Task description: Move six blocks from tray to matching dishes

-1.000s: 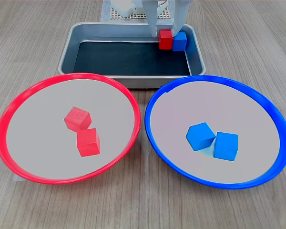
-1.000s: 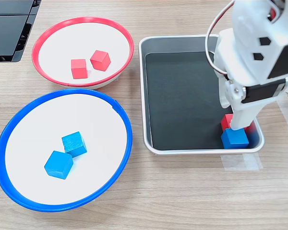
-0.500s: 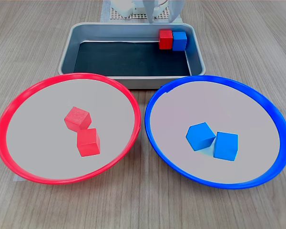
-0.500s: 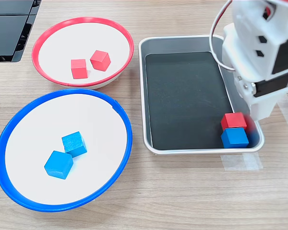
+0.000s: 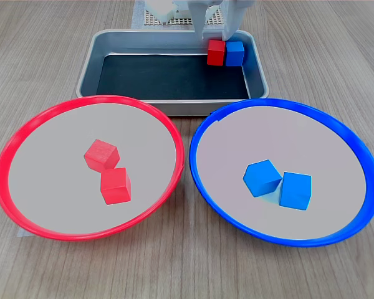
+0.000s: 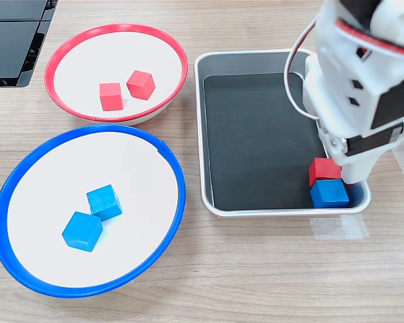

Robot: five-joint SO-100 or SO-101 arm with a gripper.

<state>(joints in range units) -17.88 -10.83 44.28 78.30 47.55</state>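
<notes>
In both exterior views the silver tray (image 5: 87, 70) (image 6: 200, 134) holds one red block (image 5: 216, 52) (image 6: 324, 169) and one blue block (image 5: 235, 53) (image 6: 330, 194), touching side by side in one corner. My gripper (image 5: 215, 32) hangs open just above and behind that pair, holding nothing; in the second exterior view the white arm (image 6: 357, 74) hides the fingertips. Two red blocks (image 5: 101, 154) (image 5: 116, 185) lie in the red-rimmed dish (image 5: 43, 180). The blue-rimmed dish (image 5: 224, 156) has two blue blocks (image 5: 262, 177) (image 5: 295, 190) in it.
Both dishes sit on a wooden table in front of the tray and nearly touch each other. The tray's black floor (image 6: 256, 134) is bare apart from the corner pair. A dark flat object (image 6: 10, 40) lies at the second exterior view's top left.
The gripper rose off the red block without it, then came partway down again over the corner. The blocks stayed where they were.
</notes>
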